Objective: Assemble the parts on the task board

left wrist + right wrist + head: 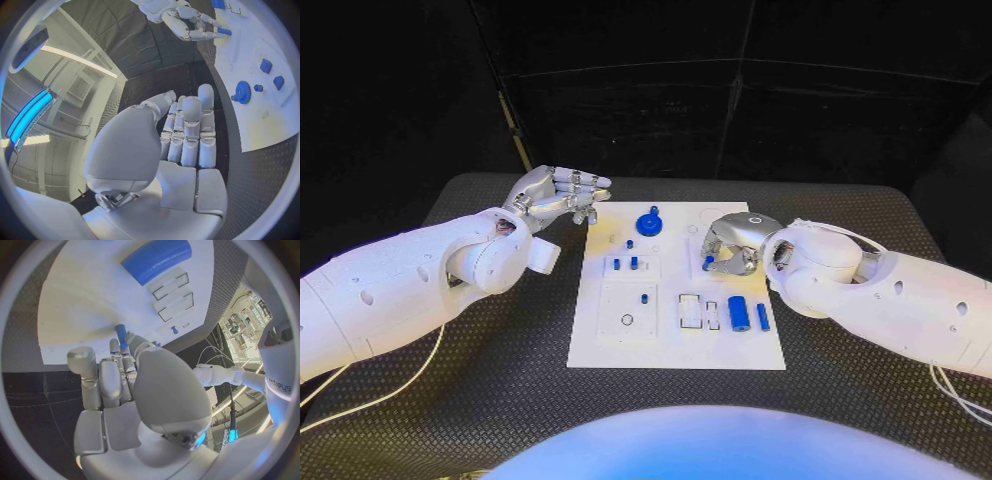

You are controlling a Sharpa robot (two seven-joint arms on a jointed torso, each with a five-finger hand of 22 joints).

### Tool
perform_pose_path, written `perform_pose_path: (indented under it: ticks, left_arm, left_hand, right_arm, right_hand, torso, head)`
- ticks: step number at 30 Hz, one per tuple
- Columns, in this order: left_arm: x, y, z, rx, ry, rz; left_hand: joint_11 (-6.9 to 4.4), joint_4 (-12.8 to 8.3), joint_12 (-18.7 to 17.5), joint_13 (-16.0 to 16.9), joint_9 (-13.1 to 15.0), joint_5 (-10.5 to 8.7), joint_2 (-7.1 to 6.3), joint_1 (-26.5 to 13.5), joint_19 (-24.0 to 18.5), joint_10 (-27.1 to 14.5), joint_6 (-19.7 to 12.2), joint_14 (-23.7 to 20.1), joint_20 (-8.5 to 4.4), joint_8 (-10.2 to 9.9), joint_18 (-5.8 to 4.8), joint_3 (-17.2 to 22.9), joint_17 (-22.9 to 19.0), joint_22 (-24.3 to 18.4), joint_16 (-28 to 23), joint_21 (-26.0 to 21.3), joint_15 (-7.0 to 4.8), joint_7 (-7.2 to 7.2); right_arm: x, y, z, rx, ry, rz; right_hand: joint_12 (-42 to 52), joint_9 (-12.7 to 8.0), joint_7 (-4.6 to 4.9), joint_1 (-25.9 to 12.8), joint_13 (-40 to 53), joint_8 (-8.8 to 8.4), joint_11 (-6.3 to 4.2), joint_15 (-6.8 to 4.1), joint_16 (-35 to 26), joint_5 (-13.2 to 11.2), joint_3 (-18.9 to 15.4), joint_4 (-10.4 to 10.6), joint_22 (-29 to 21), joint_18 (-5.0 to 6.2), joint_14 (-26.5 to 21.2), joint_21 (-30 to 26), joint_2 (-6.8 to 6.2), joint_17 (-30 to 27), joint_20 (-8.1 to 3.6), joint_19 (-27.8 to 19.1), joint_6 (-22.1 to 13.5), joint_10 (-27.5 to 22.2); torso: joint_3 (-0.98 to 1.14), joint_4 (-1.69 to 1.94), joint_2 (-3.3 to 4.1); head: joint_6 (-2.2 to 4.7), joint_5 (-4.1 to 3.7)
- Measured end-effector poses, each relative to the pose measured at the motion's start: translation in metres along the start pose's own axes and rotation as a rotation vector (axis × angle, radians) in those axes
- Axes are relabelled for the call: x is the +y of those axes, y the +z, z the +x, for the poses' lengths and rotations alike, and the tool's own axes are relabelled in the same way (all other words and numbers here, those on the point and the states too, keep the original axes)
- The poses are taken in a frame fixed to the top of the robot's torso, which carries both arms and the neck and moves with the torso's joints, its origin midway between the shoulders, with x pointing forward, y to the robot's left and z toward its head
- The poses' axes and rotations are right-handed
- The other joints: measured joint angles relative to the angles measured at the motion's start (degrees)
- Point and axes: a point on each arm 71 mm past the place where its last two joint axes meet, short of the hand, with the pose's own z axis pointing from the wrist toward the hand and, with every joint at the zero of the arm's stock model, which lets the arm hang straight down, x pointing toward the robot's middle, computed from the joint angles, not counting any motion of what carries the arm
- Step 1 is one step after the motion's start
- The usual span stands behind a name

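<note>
The left hand [184, 135] is seen from behind, its fingers [190, 120] lying close together and extended, with nothing visible in its grasp. It is clear of the task board [262, 110] and is not touching it. On the white board stand a blue gear [242, 92], a small blue peg [258, 88] just beside it, and two blue blocks [266, 65] set slightly apart from one another. The right hand [190, 22] is over the board's far side, pinching a small blue part [224, 31] at its fingertips. The dark table [187, 80] carries the board.
</note>
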Motion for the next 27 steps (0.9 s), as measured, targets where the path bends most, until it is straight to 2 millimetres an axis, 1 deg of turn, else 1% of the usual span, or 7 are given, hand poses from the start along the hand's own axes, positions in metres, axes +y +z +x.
perform_pose_path:
  ticks: [5,6,11,13,21,24,27]
  left_arm:
    - [0.0000,0.0000,0.0000,0.000,0.000,0.000]
    - [0.0001,0.0001,0.0000,0.000,0.000,0.000]
    - [0.0001,0.0001,0.0001,0.001,0.000,0.000]
    - [0.0001,0.0001,0.0000,0.001,0.000,0.000]
    - [0.0001,0.0001,0.0000,0.001,0.000,-0.001]
    - [0.0002,0.0001,0.0000,0.001,0.000,-0.001]
    - [0.0002,0.0001,0.0000,0.001,0.000,-0.001]
  left_hand:
    - [0.00,0.00,0.00,0.00,0.00,0.00,0.00,0.00,0.00,0.00,0.00,0.00,0.00,0.00,0.00,0.00,0.00,0.00,0.00,0.00,0.00,0.00]
    - [0.00,0.00,0.00,0.00,0.00,0.00,0.00,0.00,0.00,0.00,0.00,0.00,0.00,0.00,0.00,0.00,0.00,0.00,0.00,0.00,0.00,0.00]
    - [0.00,0.00,0.00,0.00,0.01,0.00,0.00,0.00,0.00,0.00,0.00,0.00,0.00,0.00,0.00,0.00,0.00,0.00,0.00,0.00,0.00,0.00]
    - [0.00,0.00,0.00,0.00,0.01,0.00,0.00,0.00,0.00,0.00,0.00,0.00,0.00,0.00,0.00,0.00,0.00,0.00,0.00,0.00,0.00,0.00]
    - [0.00,0.00,0.00,0.05,0.01,0.00,0.00,0.00,0.00,0.00,0.00,-0.21,0.00,0.00,0.00,0.00,0.00,-0.08,0.00,-0.23,-0.21,0.00]
    - [0.00,0.00,0.00,0.05,0.01,0.00,0.00,0.00,0.00,0.00,0.00,-0.21,0.00,0.00,0.01,0.00,0.00,-0.08,0.00,-0.23,-0.21,0.00]
    - [0.00,0.00,0.00,0.05,0.01,0.00,0.00,0.00,0.00,0.00,0.00,-0.21,0.00,0.00,0.00,0.00,0.00,-0.08,0.00,-0.23,-0.21,0.00]
  right_arm:
    - [-0.0006,0.0021,0.0012,0.005,-0.001,0.004]
    - [-0.0009,0.0027,0.0014,0.005,-0.002,0.005]
    - [-0.0018,0.0046,0.0023,0.006,-0.004,0.010]
    - [-0.0010,0.0056,0.0025,0.005,-0.004,0.009]
    - [0.0018,0.0076,0.0029,0.002,-0.002,0.000]
    - [0.0011,0.0081,0.0031,0.001,-0.002,0.000]
    - [0.0007,0.0082,0.0032,0.001,-0.001,0.000]
  right_hand:
    - [-0.72,0.00,-0.18,0.00,-0.06,0.00,-0.20,-0.21,0.00,0.00,1.03,-0.12,0.17,0.00,0.20,0.10,0.00,0.07,0.00,0.00,0.59,0.77]
    - [-0.90,0.00,0.03,0.00,-0.07,0.00,0.00,-0.21,0.00,0.00,1.12,-0.22,0.17,0.00,0.20,0.10,0.00,0.07,0.00,0.00,0.79,0.97]
    - [-1.36,-0.01,0.18,0.00,-0.07,0.00,-0.21,-0.21,0.00,0.00,1.60,-0.21,0.31,0.01,0.20,0.10,0.00,0.09,0.00,0.00,0.94,1.17]
    - [-1.40,-0.01,0.03,0.00,-0.07,0.00,0.00,-0.21,0.00,0.00,1.77,-0.04,0.33,0.00,0.20,0.10,0.00,0.11,0.00,0.00,1.22,1.37]
    - [-2.20,-0.03,-0.39,-0.26,-0.02,0.29,-0.52,-0.20,0.28,-0.29,2.79,0.02,0.93,0.01,0.20,0.67,-0.26,0.30,-0.32,0.32,2.78,3.17]
    - [-2.22,0.01,-0.31,-0.26,0.00,0.28,-0.67,-0.42,0.28,-0.32,3.03,-0.19,1.04,0.00,0.01,0.68,-0.26,0.38,-0.41,0.41,3.40,3.78]
    - [-2.51,0.06,-0.56,-0.26,0.03,0.56,-0.82,-0.61,0.59,-0.34,3.66,-0.39,1.44,0.00,0.19,1.09,-0.26,0.59,-0.63,0.63,4.06,4.68]
  torso:
    - [0.03,-0.02,0.00]
    - [0.04,-0.02,0.00]
    - [0.04,-0.03,-0.01]
    - [0.04,-0.03,-0.01]
    - [0.03,-0.04,-0.02]
    - [0.00,-0.04,-0.04]
    - [-0.01,-0.04,-0.07]
  head:
    - [0.00,0.00]
    - [0.00,0.00]
    - [0.00,-0.05]
    - [0.00,-0.05]
    - [0.00,-0.09]
    - [0.00,-0.11]
    - [0.00,-0.17]
